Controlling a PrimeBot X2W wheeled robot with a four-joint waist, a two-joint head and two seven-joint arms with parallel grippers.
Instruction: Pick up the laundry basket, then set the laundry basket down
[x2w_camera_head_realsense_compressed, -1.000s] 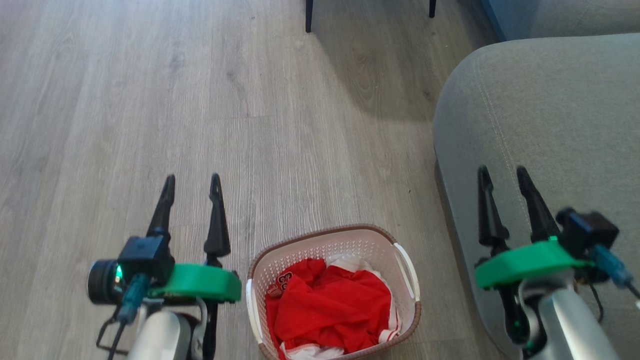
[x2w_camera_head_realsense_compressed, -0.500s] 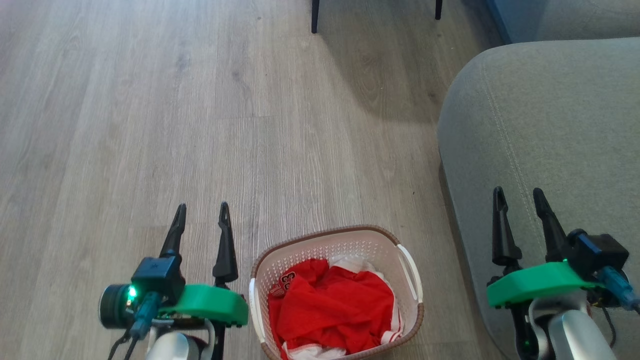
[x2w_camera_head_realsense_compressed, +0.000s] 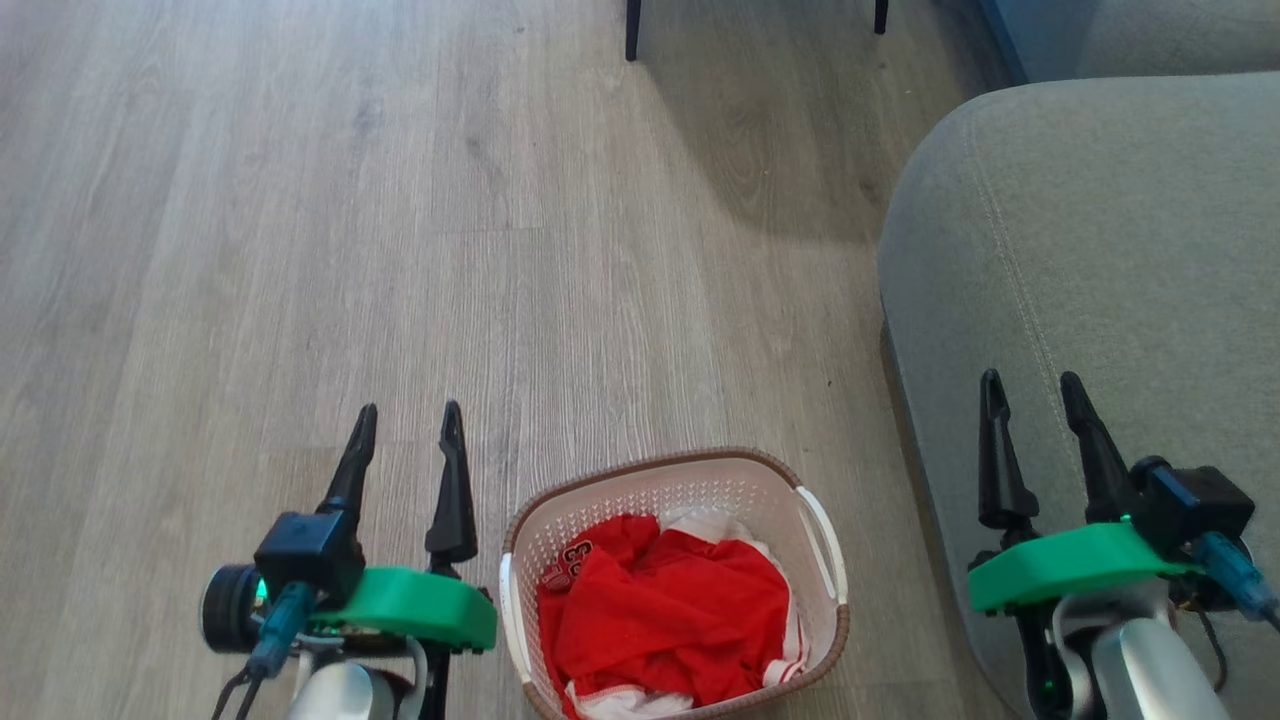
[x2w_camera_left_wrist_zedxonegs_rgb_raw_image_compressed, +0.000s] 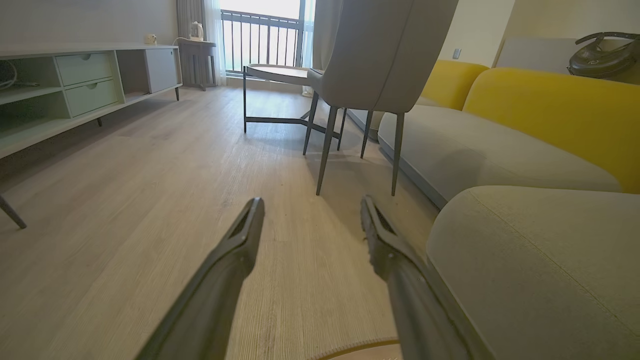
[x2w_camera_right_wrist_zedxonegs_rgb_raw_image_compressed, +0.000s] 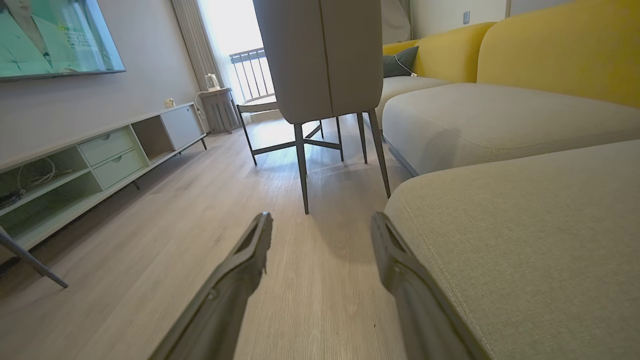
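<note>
Both pairs of jaws stand spread, with a clear gap between the fingers and nothing held: the left gripper (x2w_camera_head_realsense_compressed: 408, 412) hangs above the floor (x2w_camera_head_realsense_compressed: 400, 250), and the right gripper (x2w_camera_head_realsense_compressed: 1030, 378) hangs above the rounded end of the grey sofa (x2w_camera_head_realsense_compressed: 1100, 250). The laundry basket (x2w_camera_head_realsense_compressed: 650, 497) stands upright on the floor between the two arms, close to the foot of the sofa, with a red garment (x2w_camera_head_realsense_compressed: 670, 610) heaped inside. A small piece of its brown rim also shows at the bottom of the left wrist view. This scene fits two stages equally: a basket waiting to be lifted, or a basket already put back down and released. I think the main danger is the same in both. The right arm has little room, because the sofa is right beside the basket's right handle (x2w_camera_head_realsense_compressed: 825, 545), so a move downward or sideways could press against the cushion. The left gripper is just beside the left handle (x2w_camera_head_realsense_compressed: 505, 615), and a careless sweep could push or tip the light basket. If a lift comes, the handles look thin and smooth, so an uneven grip of the two sides could tilt the basket and let the garment slide out.
</note>
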